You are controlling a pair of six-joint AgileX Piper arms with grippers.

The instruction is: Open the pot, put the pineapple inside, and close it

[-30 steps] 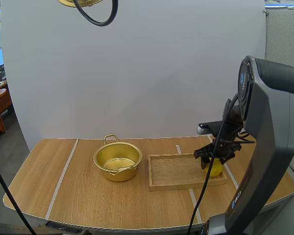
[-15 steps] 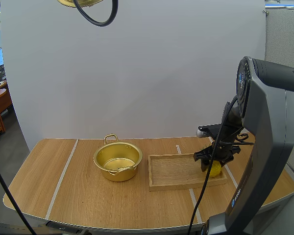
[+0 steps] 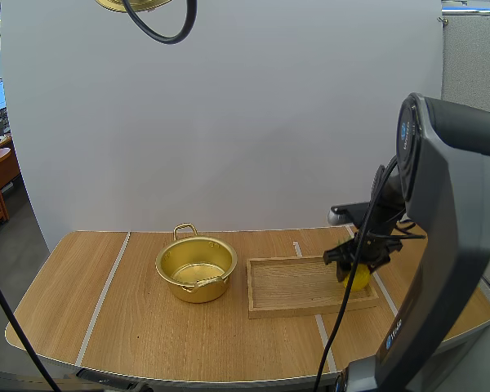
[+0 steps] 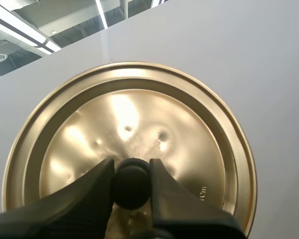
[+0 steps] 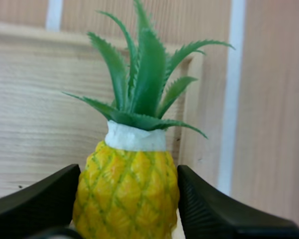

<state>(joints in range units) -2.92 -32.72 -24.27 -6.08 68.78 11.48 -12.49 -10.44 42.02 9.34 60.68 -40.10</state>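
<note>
Key relation: the open pot sits left of the right claw in the high view, across the tray on the worktop; the right arm is nearer.
Pineapple: over the tray's right end, with its leaves sticking out past the fingers; its tilt is unclear.
Right claw: partly closed, pinching the pineapple's body.
Left claw: clamped on the knob of the lid, high at the frame's upper left.
Change: the right claw and pineapple sit slightly higher than half a second ago; the pot and tray are unmoved.
</note>
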